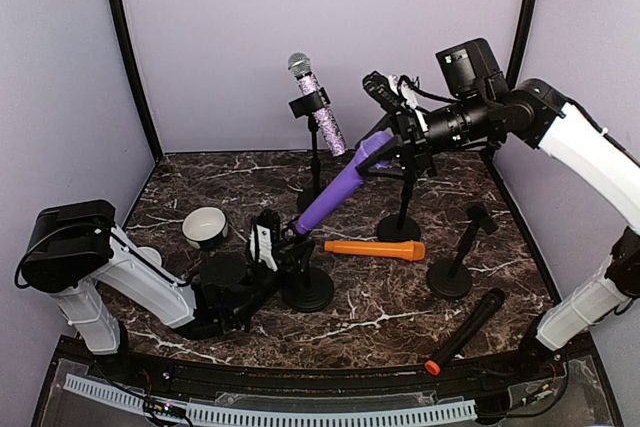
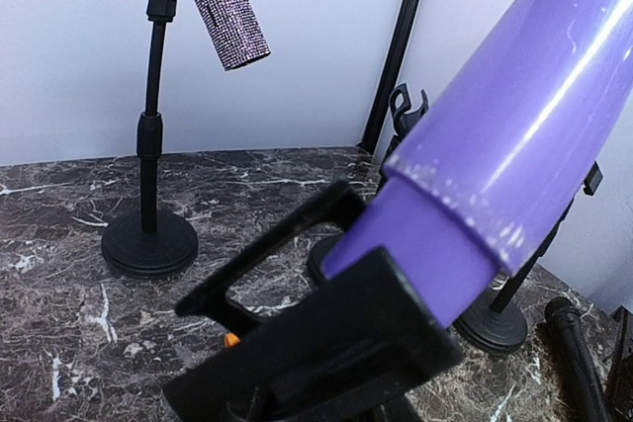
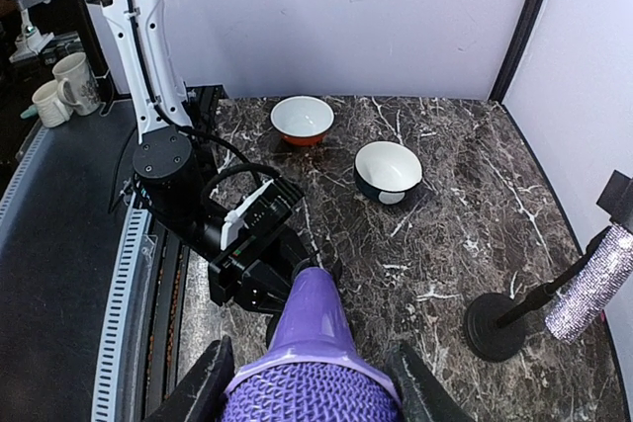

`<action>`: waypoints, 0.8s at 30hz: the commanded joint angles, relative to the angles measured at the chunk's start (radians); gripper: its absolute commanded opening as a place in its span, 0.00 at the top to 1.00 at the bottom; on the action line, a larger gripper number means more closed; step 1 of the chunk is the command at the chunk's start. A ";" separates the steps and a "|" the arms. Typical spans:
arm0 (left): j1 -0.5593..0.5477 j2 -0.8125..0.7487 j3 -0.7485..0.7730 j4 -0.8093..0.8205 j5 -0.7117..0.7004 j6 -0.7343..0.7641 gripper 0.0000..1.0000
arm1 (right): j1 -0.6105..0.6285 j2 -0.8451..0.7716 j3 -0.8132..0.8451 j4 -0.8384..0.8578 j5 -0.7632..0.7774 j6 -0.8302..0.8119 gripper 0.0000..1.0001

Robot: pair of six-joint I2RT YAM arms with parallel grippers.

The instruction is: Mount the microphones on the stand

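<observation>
Between your right fingers (image 3: 203, 384) sits the mesh head of the purple microphone (image 1: 340, 187), one finger on each side, pressed against it. The right gripper (image 1: 397, 139) holds it high and tilted. The tail slopes down away from those fingers to the black clip (image 2: 326, 343) of the near stand (image 1: 305, 289), and the left wrist view shows the tail end touching that clip. Your left gripper (image 1: 265, 247) is low, just beside that stand's post and under the tail. You can't tell how far its fingers are open or whether they grip anything. Left of the right fingers, the glitter microphone (image 1: 322, 112) is clipped, tilted, on the back stand (image 2: 148, 239). Below the right fingers, the orange microphone (image 1: 375, 249) lies flat on the table. The black microphone (image 1: 465, 329) lies nearer you, well apart from both grippers. A white bowl (image 1: 205, 227) sits just behind the left gripper.
</observation>
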 commanded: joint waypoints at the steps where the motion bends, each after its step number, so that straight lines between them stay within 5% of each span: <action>1: -0.005 -0.014 -0.005 0.084 0.014 0.002 0.90 | 0.024 0.008 -0.017 0.031 0.034 -0.029 1.00; 9: -0.005 -0.011 -0.005 0.084 0.029 -0.003 0.92 | 0.047 0.031 0.005 -0.013 0.044 -0.089 1.00; 16: -0.005 -0.008 0.005 0.083 0.047 0.017 0.93 | 0.090 0.071 0.042 -0.194 0.009 -0.350 1.00; 24: -0.005 -0.010 0.009 0.087 0.058 0.027 0.93 | 0.106 0.139 0.081 -0.267 -0.011 -0.313 1.00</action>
